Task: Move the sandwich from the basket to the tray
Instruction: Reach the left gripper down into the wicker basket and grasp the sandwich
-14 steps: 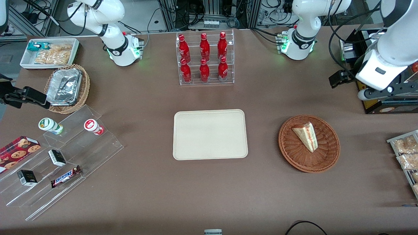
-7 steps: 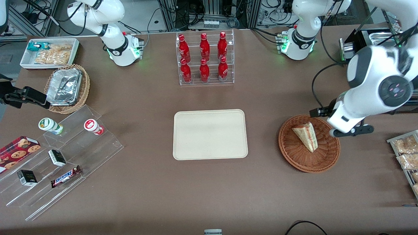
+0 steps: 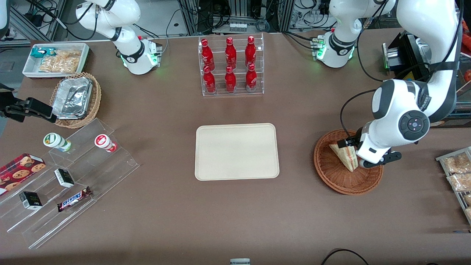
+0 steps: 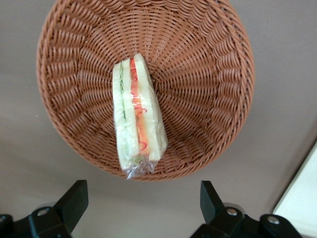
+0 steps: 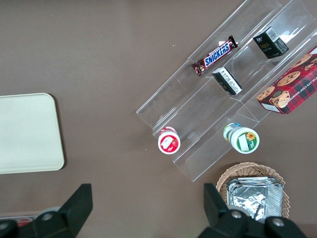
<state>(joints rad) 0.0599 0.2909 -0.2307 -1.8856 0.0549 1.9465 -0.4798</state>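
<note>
The sandwich point(image 3: 343, 154), a wrapped white-bread wedge with red and pale layers, lies in the reddish-brown wicker basket point(image 3: 333, 176). The left arm's wrist point(image 3: 373, 152) hangs over the basket's rim on the side toward the working arm's end and covers part of the sandwich. In the left wrist view the left gripper point(image 4: 142, 203) is open, its black fingers point(image 4: 74, 202) wide apart, with bare table showing behind them. Nothing is between them, and the sandwich point(image 4: 136, 119) lies apart from them. The cream tray point(image 3: 236, 151) sits empty mid-table, and one corner of the tray point(image 4: 303, 198) shows beside the basket.
A clear rack of red bottles point(image 3: 231, 66) stands farther from the camera than the tray. Snack packets point(image 3: 458, 173) lie at the working arm's end. Toward the parked arm's end are acrylic steps with snacks point(image 3: 70, 176), a tan basket of foil containers point(image 3: 75, 99) and a white bin point(image 3: 55, 60).
The left arm has swung down and in from the table's end to hang over the basket's rim beside the sandwich. The sandwich, basket and tray have not moved.
</note>
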